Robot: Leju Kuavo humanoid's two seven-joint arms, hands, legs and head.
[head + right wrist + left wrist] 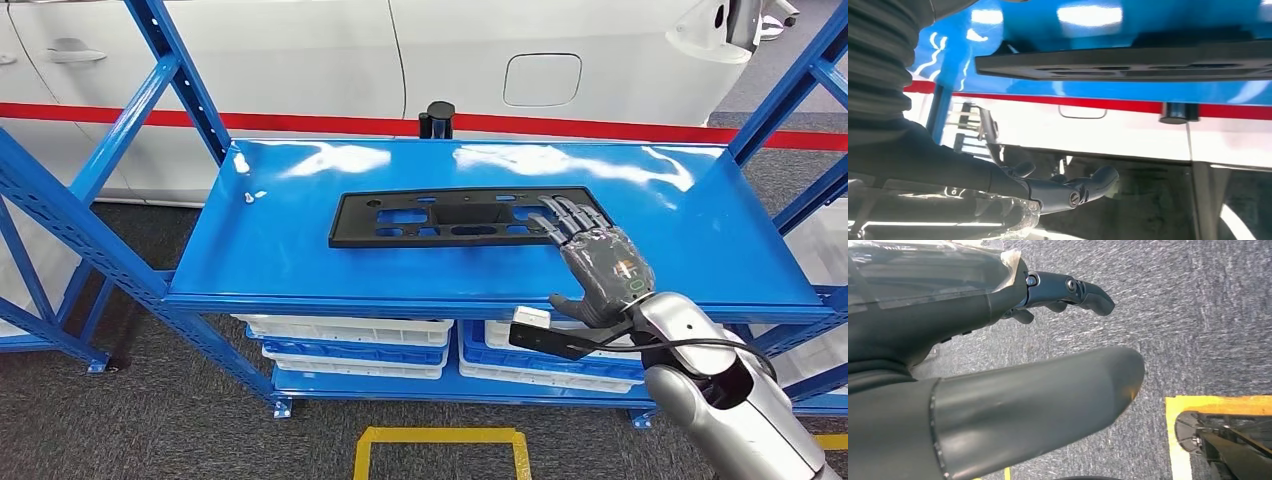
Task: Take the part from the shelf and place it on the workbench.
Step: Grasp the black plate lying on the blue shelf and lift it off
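From where I stand, the right hand hovers at about five o'clock on the blue shelf, fingers spread and holding nothing, tips just over the right end of the flat black part. I'd say it should settle lower and get its thumb under that near edge before closing, since the part lies flat. The left hand hangs by the floor, fingers apart, holding nothing.

Part on shelf (bins below)
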